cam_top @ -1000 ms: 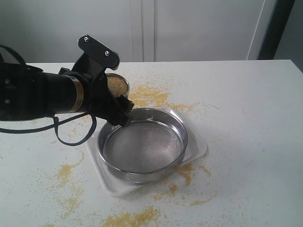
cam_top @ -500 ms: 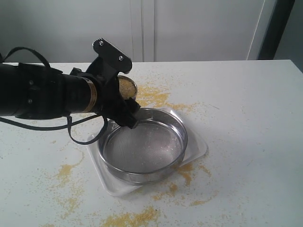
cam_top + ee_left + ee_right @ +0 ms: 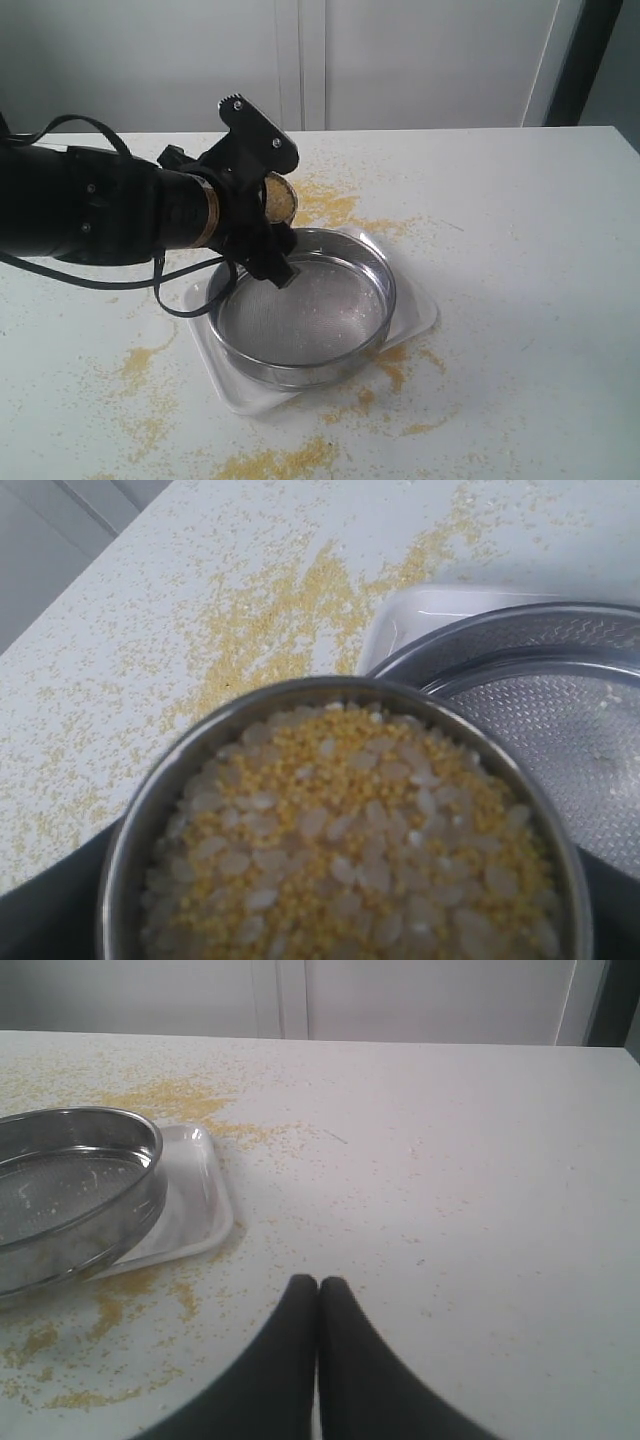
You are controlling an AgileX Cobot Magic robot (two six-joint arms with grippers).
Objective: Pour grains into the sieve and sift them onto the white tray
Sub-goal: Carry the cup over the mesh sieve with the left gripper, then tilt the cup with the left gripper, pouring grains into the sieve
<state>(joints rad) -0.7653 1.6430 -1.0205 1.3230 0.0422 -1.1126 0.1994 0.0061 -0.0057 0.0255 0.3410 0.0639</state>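
My left gripper [image 3: 272, 210] is shut on a small steel cup [image 3: 284, 199], held tilted just above the sieve's far left rim. The cup [image 3: 150, 810] is full of grains [image 3: 345, 850], yellow meal mixed with pale rice-like kernels. The wide steel sieve [image 3: 300, 305] rests on the white tray [image 3: 415, 312], with only a few specks on its mesh [image 3: 560, 720]. In the right wrist view the sieve [image 3: 70, 1185] and the tray [image 3: 200, 1195] lie off to one side. My right gripper [image 3: 318, 1286] is shut and holds nothing, low over the table.
Yellow meal is scattered on the white table behind the tray [image 3: 325, 205], in front of it [image 3: 275, 462] and to its left [image 3: 140, 362]. More spilt meal [image 3: 110, 1305] lies by the tray's edge. A wall stands behind the table.
The left arm has carried the cup rightward toward the sieve and tipped it further, so its mouth now faces the sieve's rim. The sieve and the tray have not moved.
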